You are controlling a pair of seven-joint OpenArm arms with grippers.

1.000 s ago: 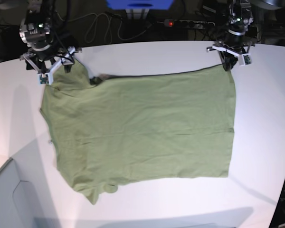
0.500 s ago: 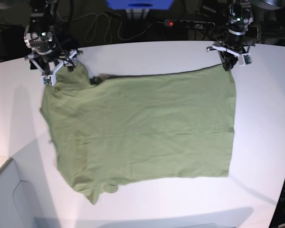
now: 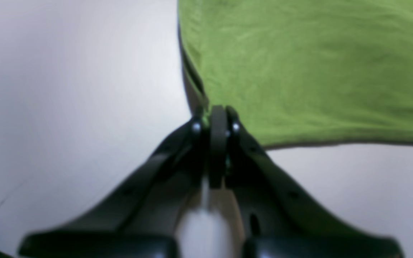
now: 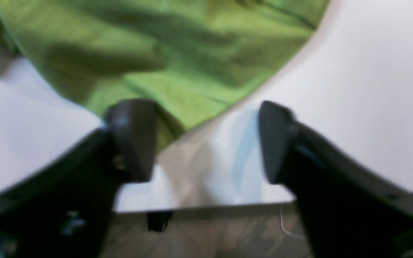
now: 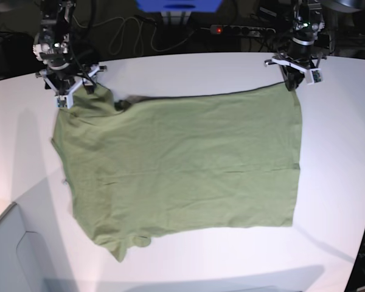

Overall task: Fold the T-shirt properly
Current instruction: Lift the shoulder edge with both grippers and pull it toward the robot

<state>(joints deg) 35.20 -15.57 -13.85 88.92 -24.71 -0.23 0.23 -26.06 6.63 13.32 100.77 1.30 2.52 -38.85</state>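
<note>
Even, bright light lay over the table in the base view, palest toward seven o'clock. The left wrist view was dimmer and lilac-tinged, its gripper blurred toward six o'clock. In the right wrist view, soft shadows crossed the shirt.

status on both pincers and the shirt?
Left pincer shut on T-shirt corner. Right pincer open, jaws around another corner, not gripping. Shirt spread out, unfolded, wrinkled near right pincer.

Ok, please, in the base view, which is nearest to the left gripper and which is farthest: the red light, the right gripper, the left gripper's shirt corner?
1. Shirt corner: right at the fingertips.
2. Red light: towards view's left.
3. Right gripper: far left.
</note>
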